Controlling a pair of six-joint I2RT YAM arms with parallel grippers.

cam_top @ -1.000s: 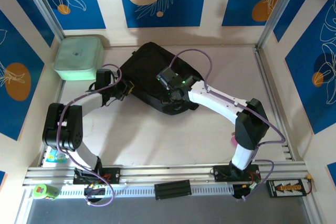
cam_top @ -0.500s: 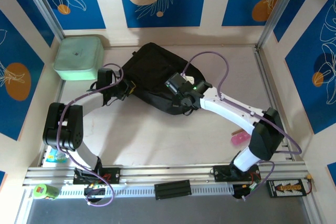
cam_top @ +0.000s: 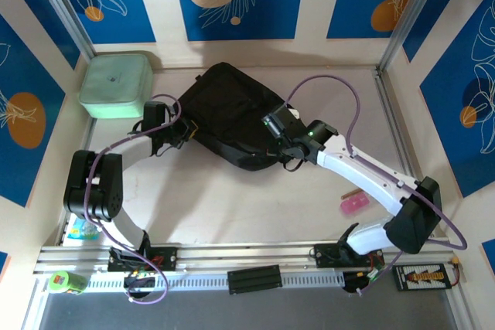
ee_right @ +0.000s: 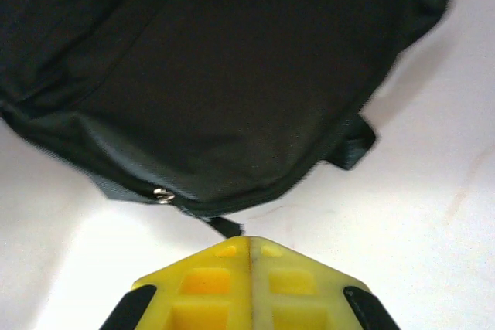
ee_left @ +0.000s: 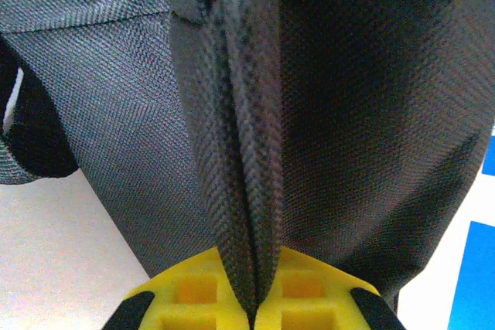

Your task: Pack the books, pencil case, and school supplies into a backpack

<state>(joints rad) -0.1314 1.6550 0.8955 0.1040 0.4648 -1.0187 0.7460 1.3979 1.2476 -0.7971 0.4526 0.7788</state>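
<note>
The black backpack [cam_top: 228, 110] lies flat in the middle of the table, and no books show. My left gripper [cam_top: 184, 130] is shut on a fold of the backpack's woven fabric [ee_left: 247, 191] at its left edge, the fold running up from between the yellow fingers [ee_left: 193, 291]. My right gripper [ee_right: 249, 243] sits at the backpack's near right edge [cam_top: 280, 135], shut, with nothing showing between the fingers. A short black zipper pull tab [ee_right: 226, 226] lies just ahead of its tips, beside a metal slider [ee_right: 162, 195]. A strap end [ee_right: 352, 144] pokes out to the right.
A mint-green square box [cam_top: 116, 84] stands at the back left corner. A small pink item [cam_top: 353, 205] and a thin stick [cam_top: 352, 192] lie on the table at the right, by the right arm. Colourful items [cam_top: 80, 229] sit at the near left edge.
My right gripper has slid right along the backpack's near edge, from over the bag to its right corner, the arm's elbow swinging out right. The left arm has held still.
</note>
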